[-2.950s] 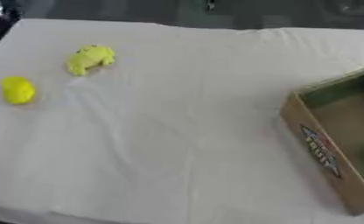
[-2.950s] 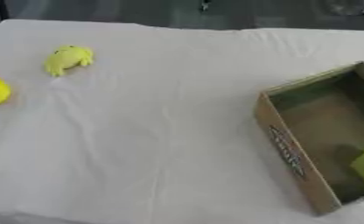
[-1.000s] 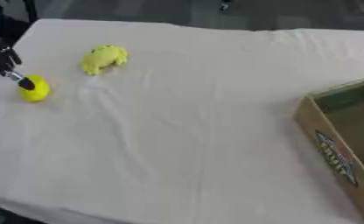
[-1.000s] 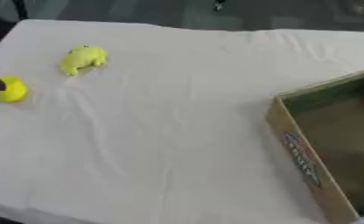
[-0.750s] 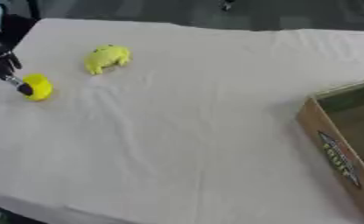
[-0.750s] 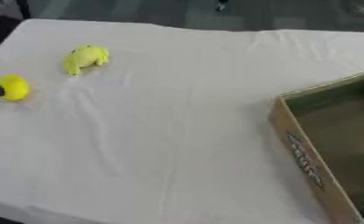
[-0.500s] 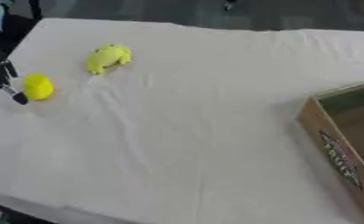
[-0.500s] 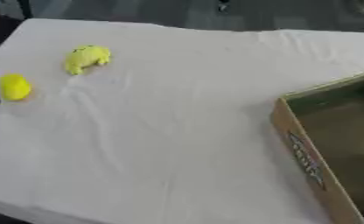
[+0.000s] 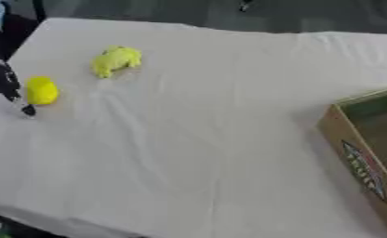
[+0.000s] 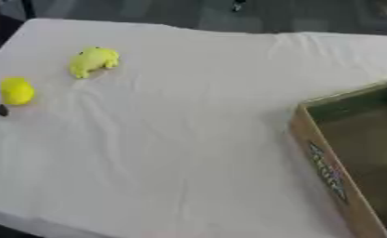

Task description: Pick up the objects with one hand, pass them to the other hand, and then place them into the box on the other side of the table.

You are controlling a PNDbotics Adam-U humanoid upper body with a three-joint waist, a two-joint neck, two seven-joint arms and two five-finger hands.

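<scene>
Yellow oval object (image 9: 41, 89) lies lengthwise away, left hand (image 9: 4, 83) spread beside.

Wrinkled matt white cloth (image 9: 196, 139); cardboard box (image 10: 327, 172) with a printed side.

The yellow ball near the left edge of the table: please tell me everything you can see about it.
The yellow ball is small, rounded and slightly wider than tall, plain bright yellow with a smooth, matte look. It rests on the white tablecloth near the table's left edge, nearer than the lime-green toy and far from the cardboard box at the right. The robot's left hand is right beside it on its left, fingertips above the cloth; whether they touch the ball is unclear.
</scene>
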